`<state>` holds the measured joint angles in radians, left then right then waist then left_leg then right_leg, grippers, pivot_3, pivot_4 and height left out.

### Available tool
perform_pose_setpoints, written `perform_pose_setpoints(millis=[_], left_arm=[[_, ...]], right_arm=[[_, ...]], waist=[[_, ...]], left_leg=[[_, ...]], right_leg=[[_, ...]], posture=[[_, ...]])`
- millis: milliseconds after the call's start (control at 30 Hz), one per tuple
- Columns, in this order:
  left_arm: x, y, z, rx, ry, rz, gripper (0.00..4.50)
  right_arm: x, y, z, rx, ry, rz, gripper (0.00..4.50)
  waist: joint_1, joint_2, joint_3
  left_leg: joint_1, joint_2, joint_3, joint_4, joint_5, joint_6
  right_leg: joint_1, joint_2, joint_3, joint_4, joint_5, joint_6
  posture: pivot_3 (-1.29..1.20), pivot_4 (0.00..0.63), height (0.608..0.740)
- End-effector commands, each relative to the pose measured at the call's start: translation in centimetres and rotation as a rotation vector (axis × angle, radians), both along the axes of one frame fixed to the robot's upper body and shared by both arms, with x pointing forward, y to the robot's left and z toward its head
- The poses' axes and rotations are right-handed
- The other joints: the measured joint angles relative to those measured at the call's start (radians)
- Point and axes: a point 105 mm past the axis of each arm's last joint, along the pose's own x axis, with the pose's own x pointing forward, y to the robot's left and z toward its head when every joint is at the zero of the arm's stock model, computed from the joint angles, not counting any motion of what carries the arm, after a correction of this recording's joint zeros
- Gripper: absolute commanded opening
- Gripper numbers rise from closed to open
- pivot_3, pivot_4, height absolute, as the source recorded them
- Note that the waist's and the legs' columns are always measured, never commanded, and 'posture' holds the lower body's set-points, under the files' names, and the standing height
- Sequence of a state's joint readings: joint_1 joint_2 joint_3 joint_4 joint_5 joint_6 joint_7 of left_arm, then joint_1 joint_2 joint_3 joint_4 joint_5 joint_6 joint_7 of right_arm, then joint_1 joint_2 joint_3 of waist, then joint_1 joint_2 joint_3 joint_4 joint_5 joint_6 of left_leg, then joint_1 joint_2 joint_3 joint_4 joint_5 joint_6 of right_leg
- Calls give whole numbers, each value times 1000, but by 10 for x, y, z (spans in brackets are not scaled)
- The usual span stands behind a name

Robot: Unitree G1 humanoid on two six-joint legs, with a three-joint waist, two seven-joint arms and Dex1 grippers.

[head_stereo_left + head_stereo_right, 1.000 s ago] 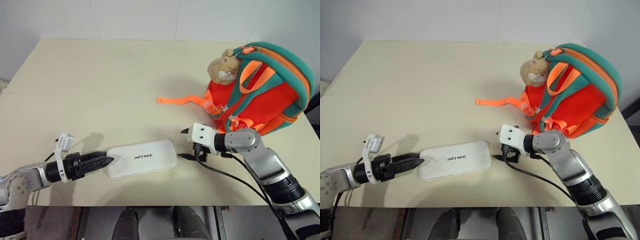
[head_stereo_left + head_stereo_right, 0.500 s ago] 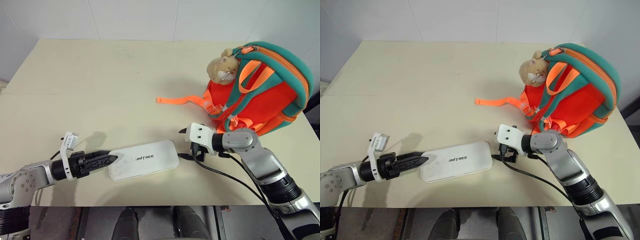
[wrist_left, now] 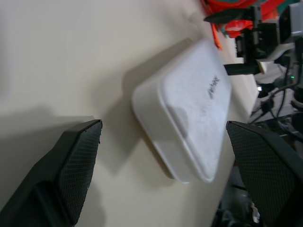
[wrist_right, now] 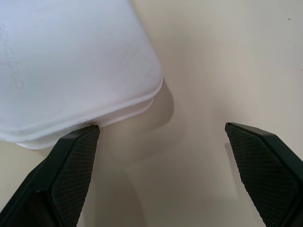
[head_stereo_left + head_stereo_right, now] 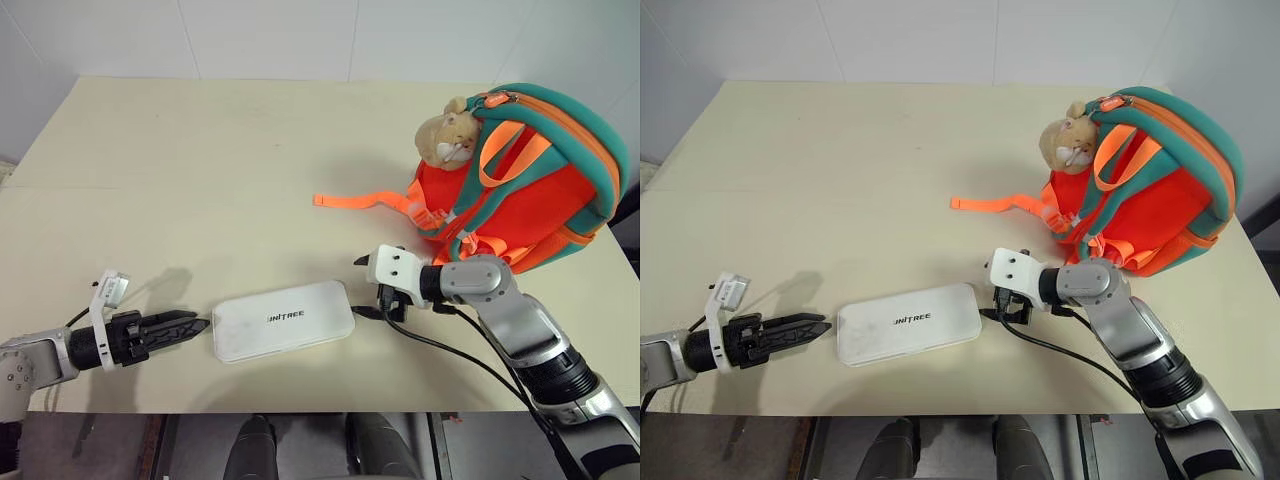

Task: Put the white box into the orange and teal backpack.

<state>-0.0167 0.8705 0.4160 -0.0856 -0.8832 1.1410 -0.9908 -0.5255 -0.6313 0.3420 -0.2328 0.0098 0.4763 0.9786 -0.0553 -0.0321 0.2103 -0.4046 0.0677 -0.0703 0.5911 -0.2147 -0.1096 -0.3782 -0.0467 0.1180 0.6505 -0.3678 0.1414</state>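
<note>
Both sets of jaws spread wide and gripping nothing. At the left gripper [image 5: 190,325], fingertips pointing right along the table [image 5: 200,160], just short of the left short end of the white box [image 5: 284,320], apart from it by a thin strip of bare tabletop; in the left wrist view the box [image 3: 187,123] sits framed between the two pads, its near corner ahead of them and untouched. At the right gripper [image 5: 368,285], fingers aimed left at the opposite short end, one lower fingertip [image 4: 71,163] right at the rounded corner, possibly grazing the rim, though contact cannot be told for sure. Box lying flat near the front edge of the table, lettering up, long axis running left to right with the right end tipped slightly toward the far side, so each short end faces one gripper. Right gripper judged the closer of the two. Orange and teal backpack [image 5: 520,180] standing well to the far right of the box, plush bear [image 5: 445,135] at its left shoulder, loose orange strap [image 5: 360,200] trailing left. Next move likely to turn on pinching the box end to end between both arms before lifting toward the bag
</note>
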Motion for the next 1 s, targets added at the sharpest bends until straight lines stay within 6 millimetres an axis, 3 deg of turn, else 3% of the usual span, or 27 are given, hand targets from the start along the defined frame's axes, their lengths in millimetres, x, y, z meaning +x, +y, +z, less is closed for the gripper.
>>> perform_pose_setpoints(millis=[33, 233, 567, 1000], left_arm=[[-4, -10, 8, -63, -28, -25, 4493], [-10, -27, 1, -120, 9, -61, 4493], [-2, -41, 1, -178, -14, -70, 4493], [5, -38, 7, -214, -36, -75, 4493]], right_arm=[[-1, 5, 9, 14, -38, 29, 4500], [-1, 4, 9, 15, -38, 29, 4500], [-4, 6, 8, 15, -32, 39, 4500], [-7, 3, 5, 10, -25, 36, 4500]], waist=[[0, 0, 0], [0, 0, 0], [2, 0, 0], [1, 0, 0]], left_leg=[[0, 0, 0, 0, 0, 0], [0, 0, 0, 0, 0, 0], [0, 0, 0, 0, 0, 0], [0, 0, 0, 0, 0, 0]], right_leg=[[0, 0, 0, 0, 0, 0], [0, 0, 0, 0, 0, 0], [0, 0, 0, 0, 0, 0], [0, 0, 0, -1, 0, 0]], posture=[[0, 150, 740], [0, 150, 740], [0, 150, 740], [0, 150, 740]])
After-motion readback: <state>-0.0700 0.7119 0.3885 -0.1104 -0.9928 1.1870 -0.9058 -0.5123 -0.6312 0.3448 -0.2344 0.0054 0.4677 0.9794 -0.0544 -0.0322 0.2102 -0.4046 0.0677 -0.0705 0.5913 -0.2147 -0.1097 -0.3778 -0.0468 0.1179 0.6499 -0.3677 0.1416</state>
